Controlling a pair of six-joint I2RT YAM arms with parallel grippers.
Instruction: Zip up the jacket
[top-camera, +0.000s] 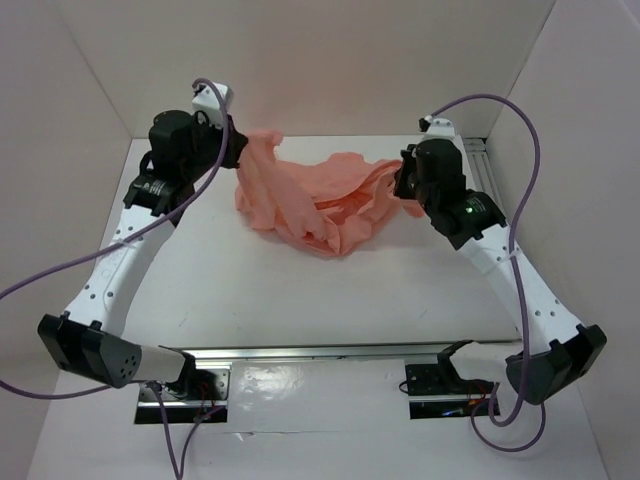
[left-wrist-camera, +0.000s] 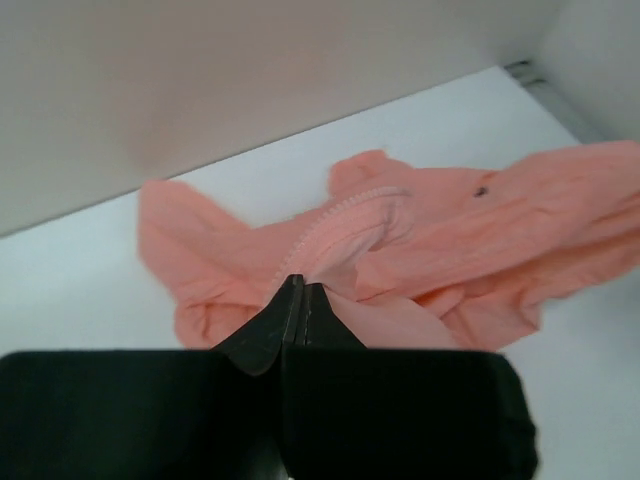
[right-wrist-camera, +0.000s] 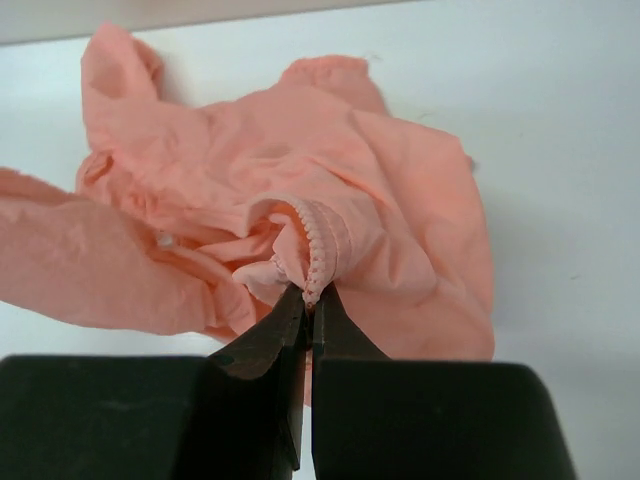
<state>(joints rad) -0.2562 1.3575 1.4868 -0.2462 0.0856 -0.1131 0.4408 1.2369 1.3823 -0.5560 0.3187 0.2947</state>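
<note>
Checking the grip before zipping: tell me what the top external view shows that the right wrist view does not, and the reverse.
Top external only: both arms, with the left tool at the jacket's left end and the whole garment bunched between them. Right wrist only: the right tool shut on the zipper teeth at a folded edge. Both: the salmon jacket over the white table.
</note>
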